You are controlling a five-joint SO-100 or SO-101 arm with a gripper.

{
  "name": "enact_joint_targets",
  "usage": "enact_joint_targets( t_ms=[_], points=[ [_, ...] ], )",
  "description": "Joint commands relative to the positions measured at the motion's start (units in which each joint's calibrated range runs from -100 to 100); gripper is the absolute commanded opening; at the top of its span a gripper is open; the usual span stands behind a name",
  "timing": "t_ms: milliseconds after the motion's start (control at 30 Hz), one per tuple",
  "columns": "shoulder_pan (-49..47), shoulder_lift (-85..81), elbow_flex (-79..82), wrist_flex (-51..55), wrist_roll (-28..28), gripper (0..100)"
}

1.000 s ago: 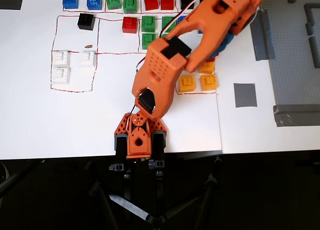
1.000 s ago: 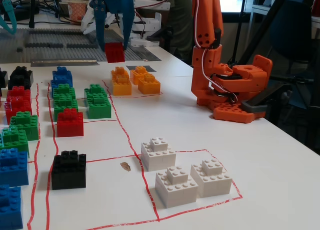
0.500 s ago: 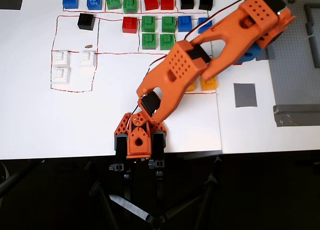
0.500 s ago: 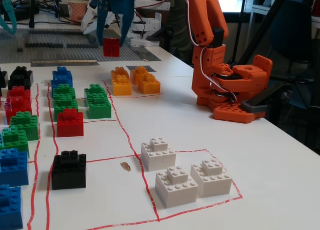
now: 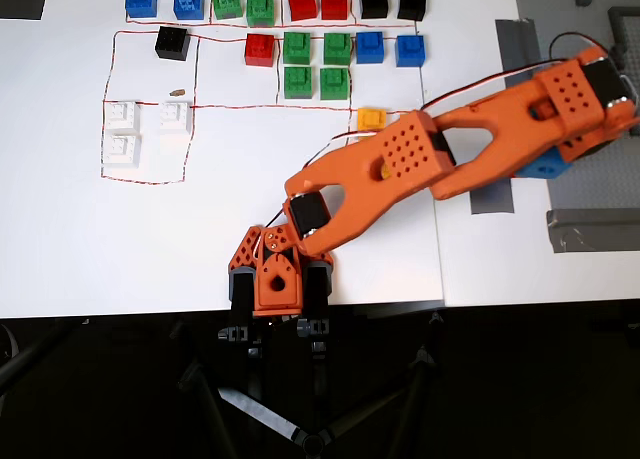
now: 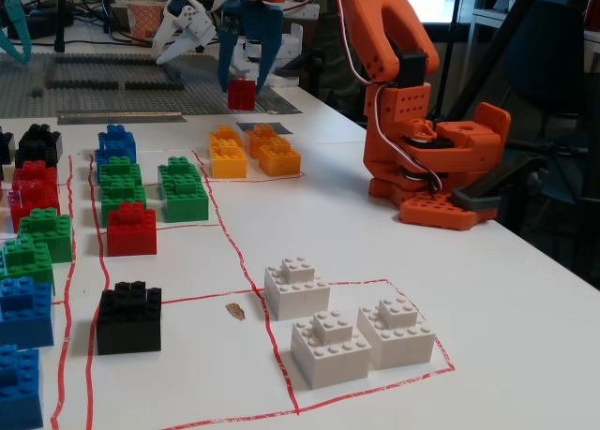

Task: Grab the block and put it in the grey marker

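Note:
In the fixed view the small red block [image 6: 241, 95] hangs in the air between the blue fingers of my gripper [image 6: 242, 85], which is shut on it. It hangs just behind the yellow bricks and above the grey marker [image 6: 265, 126], a flat patch on the table. In the overhead view the orange arm reaches to the right. The blue gripper [image 5: 545, 165] sits just right of the grey marker [image 5: 492, 203], which the arm partly covers. The block is hidden under the gripper in that view.
Rows of blue, green, red and black bricks [image 5: 300, 51] fill the table's far side. White bricks [image 5: 122, 129] lie in a red-outlined box. Yellow bricks [image 6: 253, 152] stand near the marker. A grey studded baseplate [image 5: 600, 89] and a long tape strip [image 5: 515, 49] lie at the right.
In the overhead view the arm has swung right, from over the brick rows to beside the grey marker. The red block stayed in the gripper and moved right and slightly lower in the fixed view.

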Motion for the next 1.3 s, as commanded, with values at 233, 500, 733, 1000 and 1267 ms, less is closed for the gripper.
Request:
enact_joint_targets(
  t_ms=[233, 500, 733, 1000, 1267],
  points=[
    [4.91, -2.02, -8.16, 2.27, 2.74, 0],
    [4.16, -4.09, -0.35, 2.68, 2.64, 3],
    [3.82, -7.63, 5.64, 2.76, 2.93, 33],
    [2.91, -10.05, 7.54, 2.68, 2.74, 38],
    [1.41, -13.68, 9.0, 4.48, 2.39, 39]
  ],
)
